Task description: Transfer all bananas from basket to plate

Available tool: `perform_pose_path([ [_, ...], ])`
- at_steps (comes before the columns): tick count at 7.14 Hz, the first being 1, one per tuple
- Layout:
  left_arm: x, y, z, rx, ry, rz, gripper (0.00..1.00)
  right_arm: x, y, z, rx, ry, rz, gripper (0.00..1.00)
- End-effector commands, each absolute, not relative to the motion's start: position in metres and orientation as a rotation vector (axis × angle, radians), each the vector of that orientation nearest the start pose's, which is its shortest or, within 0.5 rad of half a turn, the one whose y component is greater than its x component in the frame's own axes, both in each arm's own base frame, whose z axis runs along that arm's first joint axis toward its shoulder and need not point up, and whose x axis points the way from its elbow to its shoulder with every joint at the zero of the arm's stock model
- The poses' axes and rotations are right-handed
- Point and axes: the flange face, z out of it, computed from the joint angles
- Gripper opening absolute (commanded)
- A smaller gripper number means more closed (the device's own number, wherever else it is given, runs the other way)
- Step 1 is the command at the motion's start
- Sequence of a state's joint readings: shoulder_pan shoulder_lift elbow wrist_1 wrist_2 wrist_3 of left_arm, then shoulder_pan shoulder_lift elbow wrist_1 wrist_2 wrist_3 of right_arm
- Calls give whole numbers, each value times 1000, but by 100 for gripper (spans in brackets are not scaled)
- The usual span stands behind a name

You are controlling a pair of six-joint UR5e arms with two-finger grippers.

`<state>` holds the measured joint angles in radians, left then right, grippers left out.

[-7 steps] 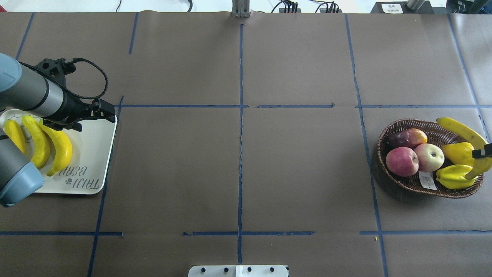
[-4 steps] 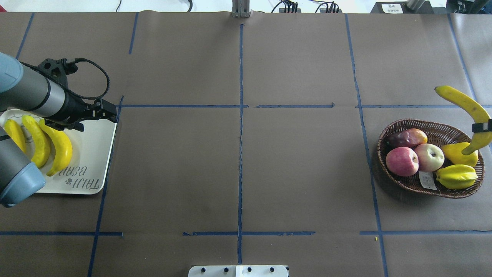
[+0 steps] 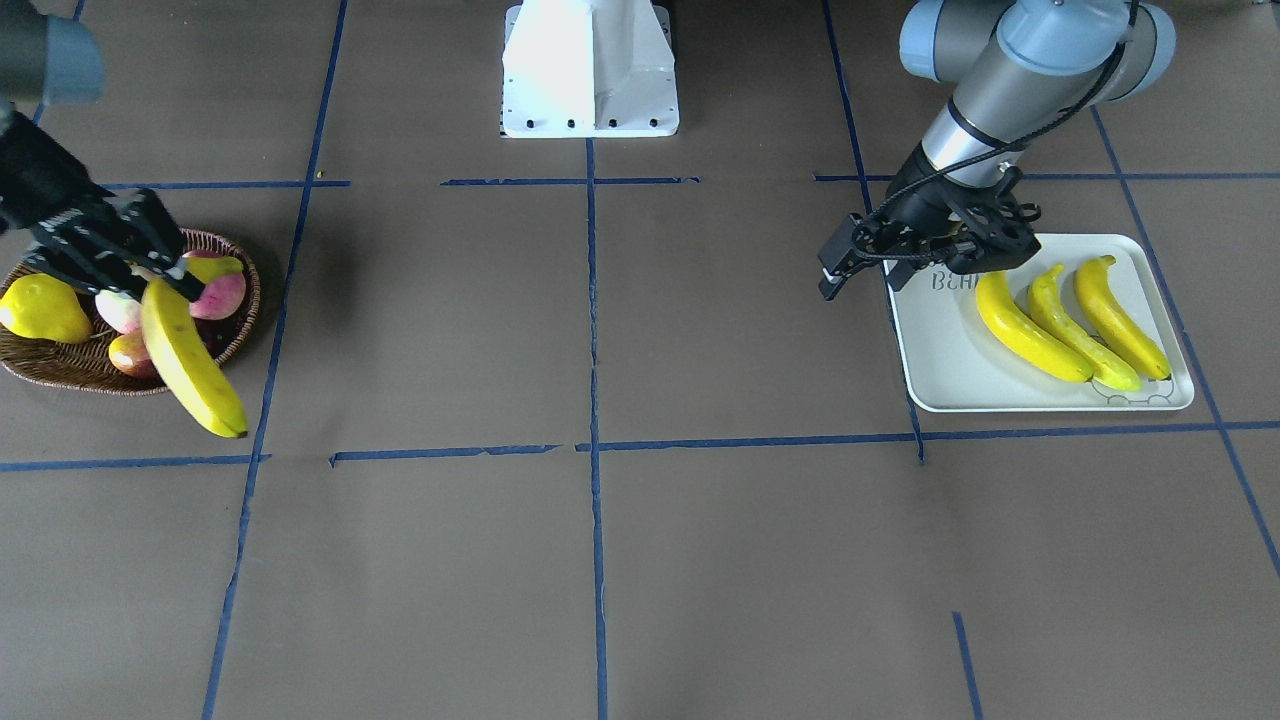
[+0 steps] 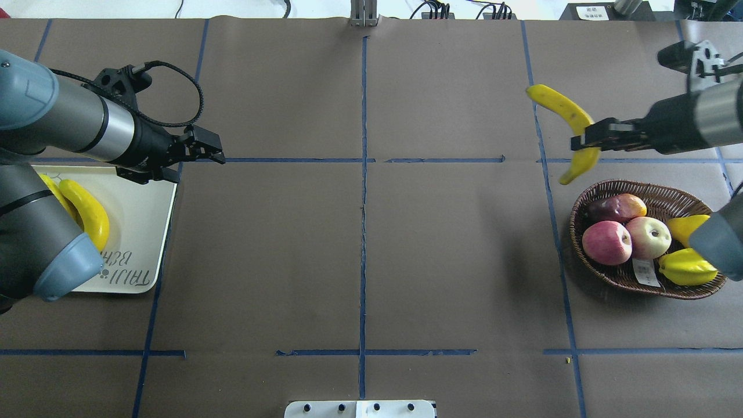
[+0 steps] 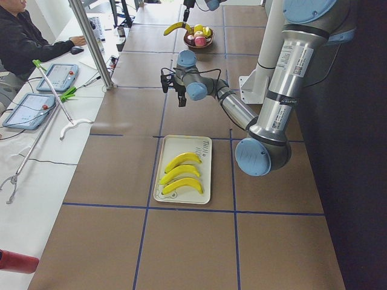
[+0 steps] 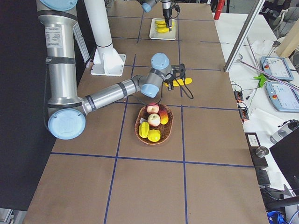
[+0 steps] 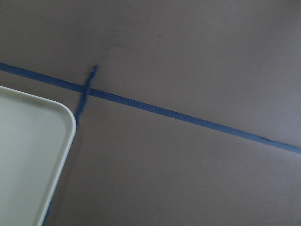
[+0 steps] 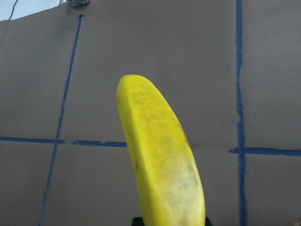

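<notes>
Fingers of the right gripper (image 4: 585, 141) are clamped across a banana (image 4: 558, 106), gripping it away from its middle, nearer one tip. This fruit is smooth, curved and yellow, with faint dark speckling on the skin in the right wrist view. It hangs in the air with nothing under it but counter. In the overhead view it sits just past the basket's (image 4: 572, 232) far rim, on the side toward the counter's middle. Its long axis runs on a slant there, one tip pointing away from the basket and the other down toward the rim.

The basket is a shallow oval of brown woven wicker. It holds two red-pink apples (image 4: 606, 242), a dark purple and orange fruit (image 4: 615, 207), a plump yellow pear (image 4: 685, 227), a ridged yellow star fruit (image 4: 688, 267) and a white paper tag (image 4: 644, 271).

Well apart from the basket, at the opposite end of the counter (image 4: 453, 261), lies a flat white plate (image 3: 940, 360) with rounded corners and grey lettering. Three bananas (image 3: 1030, 330) lie on it side by side, parallel, slanted across its width.

The left gripper (image 4: 217, 155) hovers over the plate's corner on the basket-facing side, its fingers apart with nothing between them. The counter is covered in matt brown paper marked off by blue tape lines.
</notes>
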<state>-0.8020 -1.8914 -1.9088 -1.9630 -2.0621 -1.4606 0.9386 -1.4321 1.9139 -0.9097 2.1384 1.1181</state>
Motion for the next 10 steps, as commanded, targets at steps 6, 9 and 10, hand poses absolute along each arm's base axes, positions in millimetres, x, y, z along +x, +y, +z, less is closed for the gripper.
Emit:
perform_pose_path([
  [6,382,-466,170,-177,1486,-601,99,-468,-326,147,443,-1241,206,0],
  [9,426,-463,142,-221,1501,-636,98,-475,-316,147,440,-1244,196,1],
  [10,436,-461,144,-228,1492,-636,97,-475,-316,143,442,-1251,196,1],
])
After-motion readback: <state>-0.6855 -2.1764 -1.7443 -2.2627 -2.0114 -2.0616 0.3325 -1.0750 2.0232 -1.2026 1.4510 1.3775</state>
